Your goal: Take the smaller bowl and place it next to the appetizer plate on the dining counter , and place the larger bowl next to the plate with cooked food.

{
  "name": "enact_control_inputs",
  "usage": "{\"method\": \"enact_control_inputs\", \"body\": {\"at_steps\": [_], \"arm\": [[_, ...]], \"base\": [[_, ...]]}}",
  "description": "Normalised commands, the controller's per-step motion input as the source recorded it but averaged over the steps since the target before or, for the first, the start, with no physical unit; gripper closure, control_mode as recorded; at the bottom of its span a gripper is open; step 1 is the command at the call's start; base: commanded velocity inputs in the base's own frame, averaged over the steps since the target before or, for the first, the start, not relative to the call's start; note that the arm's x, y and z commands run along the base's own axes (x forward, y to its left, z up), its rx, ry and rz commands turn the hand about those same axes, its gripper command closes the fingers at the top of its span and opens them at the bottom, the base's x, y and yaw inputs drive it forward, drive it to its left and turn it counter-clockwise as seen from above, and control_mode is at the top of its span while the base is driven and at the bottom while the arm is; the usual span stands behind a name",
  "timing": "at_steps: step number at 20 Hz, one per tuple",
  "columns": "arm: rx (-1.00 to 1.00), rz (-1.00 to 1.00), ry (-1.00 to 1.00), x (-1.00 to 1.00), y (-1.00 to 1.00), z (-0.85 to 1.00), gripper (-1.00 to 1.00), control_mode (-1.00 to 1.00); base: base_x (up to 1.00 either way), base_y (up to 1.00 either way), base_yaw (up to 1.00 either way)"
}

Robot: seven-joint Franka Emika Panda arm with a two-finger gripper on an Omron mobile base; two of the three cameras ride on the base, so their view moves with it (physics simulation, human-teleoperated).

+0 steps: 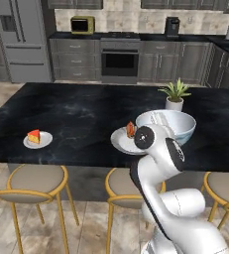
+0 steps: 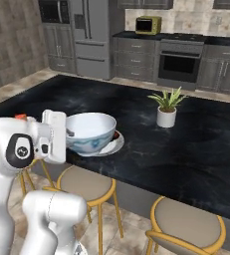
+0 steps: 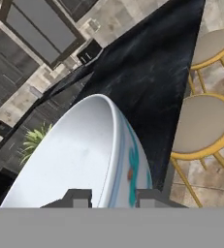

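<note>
Gripper (image 3: 114,197) clamped on near rim of larger bowl (image 2: 90,132): hand view has one finger tip inside the pale blue wall, the other outside against the floral pattern, rim running between them. Bowl sits upright at front edge of dining counter (image 1: 81,114), its base over or touching the rim of plate w/ cooked food (image 1: 122,140); can't tell from either base view whether bowl rests on that plate or hangs just above it. Reddish food piece visible on plate, left of bowl in left base view, partly hidden by arm's dark joint. Right base view: plate edge shows under bowl's right side, food mostly hidden. Appetizer plate (image 1: 37,140) w/ red wedge lies well apart, toward the left end of the counter near front edge, upright, nothing touching it. Potted plant (image 2: 167,109) in white pot stands behind bowl, near but apart. Gold-framed stools (image 1: 31,184) lined up below counter front; arm's wrist is over the middle one. Background: oven (image 1: 119,61) in grey cabinets, yellow microwave (image 1: 83,24) on worktop, steel fridge (image 1: 22,39) to left. Smaller bowl not identifiable.
</note>
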Motion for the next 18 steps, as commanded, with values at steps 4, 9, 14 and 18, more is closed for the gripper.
{"method": "enact_control_inputs", "body": {"at_steps": [4,9,14,18], "arm": [[0.01,0.4,-0.03,0.0,-0.75,-0.37,1.0,-1.0],[0.03,0.41,-0.06,-0.11,-1.0,-0.4,1.0,-1.0],[0.05,0.45,-0.25,-0.15,-1.0,-0.2,1.0,-1.0],[0.06,0.49,-0.29,-0.01,-1.0,-0.16,1.0,-1.0]], "base": [[0.0,0.0,0.0],[0.0,0.0,0.0],[0.0,0.0,0.0],[0.0,0.0,0.0]]}}
